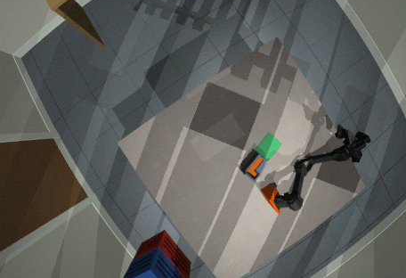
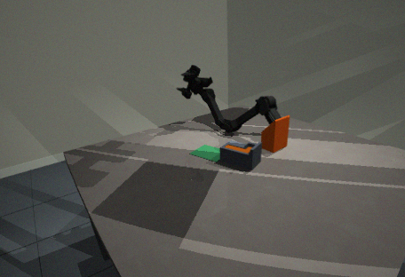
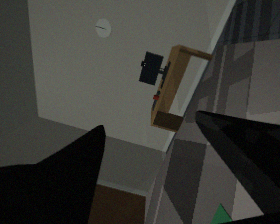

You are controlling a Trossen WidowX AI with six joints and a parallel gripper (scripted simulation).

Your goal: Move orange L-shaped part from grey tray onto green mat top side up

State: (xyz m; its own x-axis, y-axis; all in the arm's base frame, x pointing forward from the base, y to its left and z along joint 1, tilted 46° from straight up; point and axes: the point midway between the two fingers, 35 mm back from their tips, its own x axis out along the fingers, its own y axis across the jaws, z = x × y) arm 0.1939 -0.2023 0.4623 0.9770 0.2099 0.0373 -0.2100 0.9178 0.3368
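The orange L-shaped part (image 1: 254, 167) (image 2: 237, 147) lies flush in the pocket of the grey tray (image 1: 246, 160) (image 2: 242, 159) near the middle of the table. The green mat (image 1: 270, 145) (image 2: 206, 152) lies flat right beside the tray, and its corner shows at the bottom of the wrist view (image 3: 221, 216). My gripper (image 1: 353, 140) (image 2: 188, 82) (image 3: 150, 122) is open and empty. It is raised high and far from the tray, pointing away towards the wall. The tray and the part are out of the wrist view.
An upright orange block (image 1: 269, 194) (image 2: 275, 133) stands on the table by the arm's lower end, close to the tray. Red and blue crates (image 1: 160, 258) stand on the floor. A wooden desk with a monitor (image 3: 166, 90) stands by the far wall.
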